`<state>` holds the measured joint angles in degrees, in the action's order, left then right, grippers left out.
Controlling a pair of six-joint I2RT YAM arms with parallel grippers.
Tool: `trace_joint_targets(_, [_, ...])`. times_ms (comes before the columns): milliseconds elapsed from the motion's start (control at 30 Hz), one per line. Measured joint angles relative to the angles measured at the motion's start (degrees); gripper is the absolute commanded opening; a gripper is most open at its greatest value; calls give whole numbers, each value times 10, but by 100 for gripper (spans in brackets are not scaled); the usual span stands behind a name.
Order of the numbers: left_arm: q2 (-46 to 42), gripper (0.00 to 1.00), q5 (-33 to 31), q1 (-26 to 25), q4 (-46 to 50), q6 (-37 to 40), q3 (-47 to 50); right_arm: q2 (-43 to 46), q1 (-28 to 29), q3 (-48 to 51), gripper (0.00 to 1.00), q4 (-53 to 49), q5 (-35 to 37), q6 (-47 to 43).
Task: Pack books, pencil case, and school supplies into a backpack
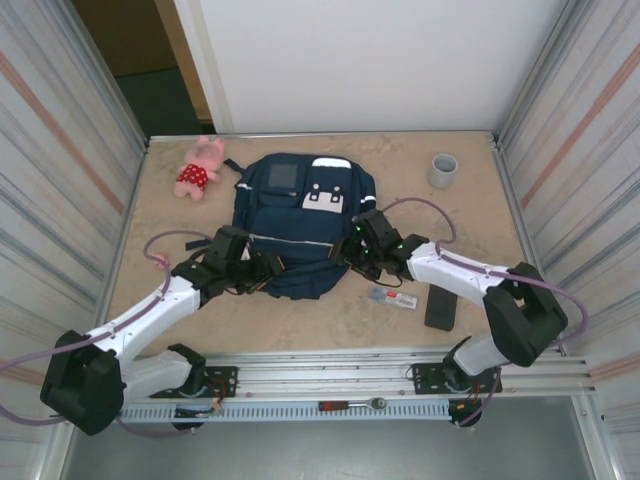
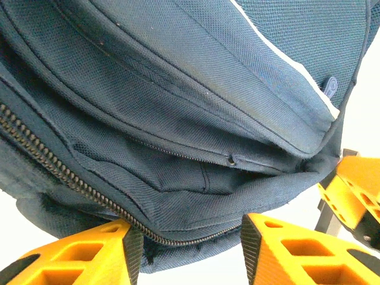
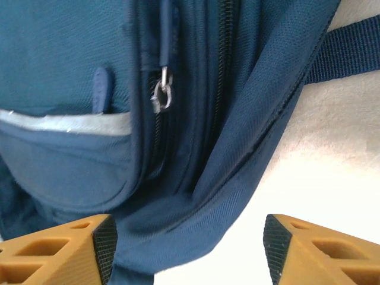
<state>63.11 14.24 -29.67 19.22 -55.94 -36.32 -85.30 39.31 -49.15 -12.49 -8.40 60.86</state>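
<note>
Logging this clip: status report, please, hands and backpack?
Left hand open, right hand open, both at near edge of backpack. Red-label pack and dark grey rectangle lie on table to its right. Nothing blocking.

The backpack (image 1: 300, 215) lies mid-frame on the table (image 1: 490, 220). The plush toy (image 1: 200, 168) sits to its upper left and the cup (image 1: 443, 170) to its upper right, both apart from it. At lower right lie the small flat pack (image 1: 393, 298) and, just right of it, the flat rectangle (image 1: 441, 308). The left gripper (image 1: 266, 270) and right gripper (image 1: 351, 257) meet the backpack's lower edge — one at each end.
</note>
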Motion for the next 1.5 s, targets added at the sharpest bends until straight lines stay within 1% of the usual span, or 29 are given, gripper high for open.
trace_joint_targets(67, [0,49,-2,0,0,4,0,-18,0,-3,62,9,-2,5])
trace_joint_targets(200, [-1,51,-9,0,0,18,0,-50,0,-16,31,17,-2,10])
trace_joint_targets(267, [-2,51,-14,-1,0,34,-3,-59,1,-16,20,19,-2,9])
trace_joint_targets(333, [-5,52,-21,-1,5,58,-11,-65,1,-12,11,25,-5,0])
trace_joint_targets(400, [-10,53,-28,-1,5,98,-24,-64,2,2,2,43,-9,-13])
trace_joint_targets(433, [-12,54,-31,-1,5,115,-30,-61,3,8,0,52,-10,-17])
trace_joint_targets(567, [-19,57,-45,-1,1,240,-61,-27,5,45,0,107,-22,-58])
trace_joint_targets(733, [-13,64,-42,-1,-16,446,-96,17,7,69,0,164,-54,-123])
trace_joint_targets(833, [23,68,-15,-1,-13,582,-132,21,10,70,0,190,-76,-160])
trace_joint_targets(900, [64,70,11,-1,2,678,-166,21,10,70,0,203,-86,-179])
trace_joint_targets(1000, [120,73,40,1,20,795,-196,22,10,70,0,213,-94,-196])
trace_joint_targets(1067, [149,74,68,10,36,855,-207,22,10,70,0,215,-97,-203])
trace_joint_targets(1167, [190,76,118,31,65,936,-228,22,10,70,0,215,-97,-209])
trace_joint_targets(1267, [215,78,147,42,72,996,-237,22,10,70,0,215,-97,-211])
trace_joint_targets(1367, [239,79,160,42,71,1034,-242,22,10,70,0,216,-98,-211])
trace_joint_targets(1500, [276,80,165,40,62,1065,-253,22,10,70,0,216,-100,-211])
